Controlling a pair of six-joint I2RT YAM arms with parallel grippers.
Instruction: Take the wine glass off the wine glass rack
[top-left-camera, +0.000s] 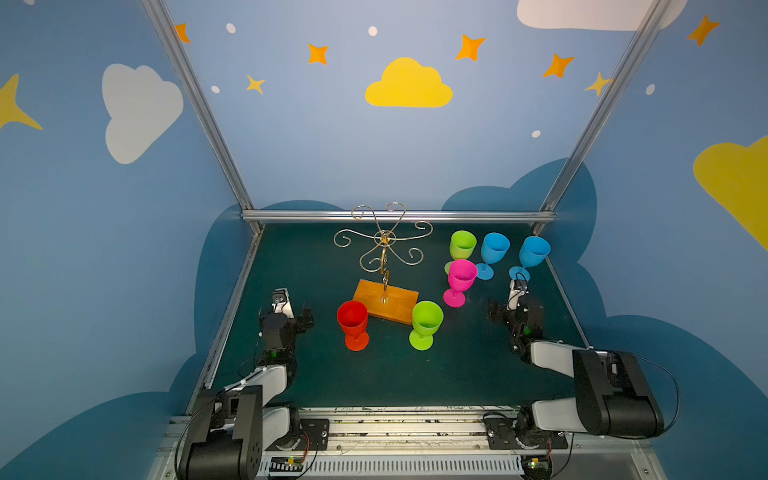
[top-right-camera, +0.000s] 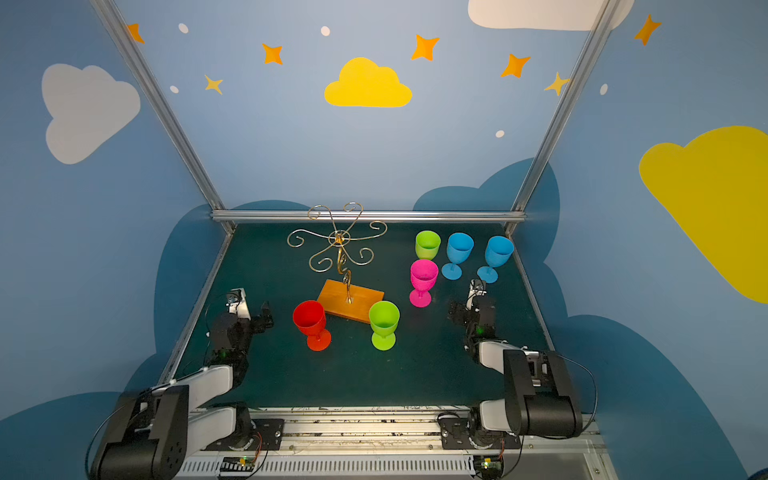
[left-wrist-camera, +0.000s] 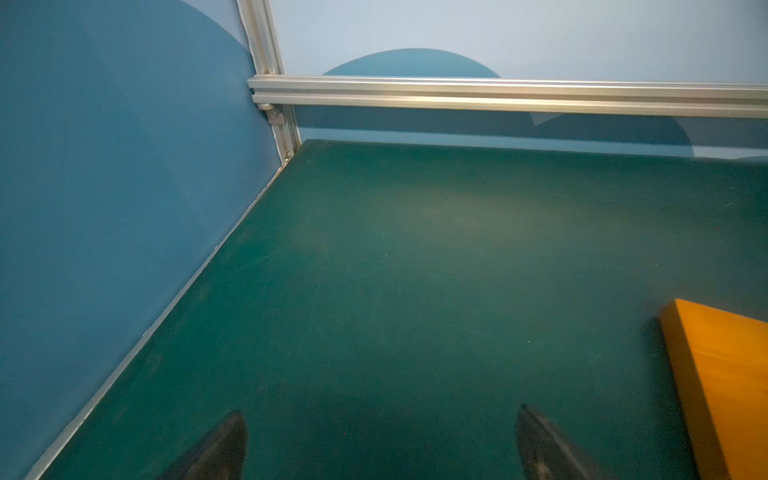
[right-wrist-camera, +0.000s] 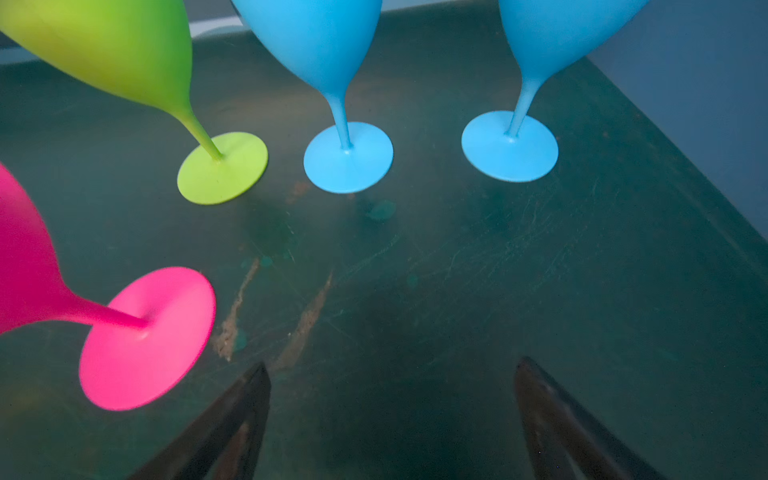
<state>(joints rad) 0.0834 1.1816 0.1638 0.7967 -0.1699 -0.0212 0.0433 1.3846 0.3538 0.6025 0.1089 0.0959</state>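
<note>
Six glasses stand upright on the tabletop (top-left-camera: 374, 374) and none hangs from the wine glass rack (top-left-camera: 384, 238), so I judge there is nothing left up there for me to lift off. In both top views the rack stands a little left of the middle. Its twisted stem rises upright from the wooden base (top-left-camera: 399, 305), and its scroll arms spread bare above.

My left tool (left-wrist-camera: 381, 411) is the nearer of my two to the rack. It sits low over the tabletop, jaws wide with nothing between them, pointing toward the back left corner. The base lies off to its side, toward the middle of the tabletop.

My right tool (right-wrist-camera: 393, 361) is likewise spread wide and empty, low near the right edge. It faces the far green glass (top-left-camera: 462, 245), the inner blue glass (top-left-camera: 494, 248) and the outer blue glass (top-left-camera: 534, 251). The pink glass (top-left-camera: 461, 276) stands just in front of the green one, on the side toward the rack.

The red glass (top-left-camera: 352, 318) and the near green glass (top-left-camera: 427, 318) stand close by the base's front corners, red on my left tool's side. I cannot tell whether they touch the base. Any reach to the rack would go up and inward, and the shorter way is from the left.
</note>
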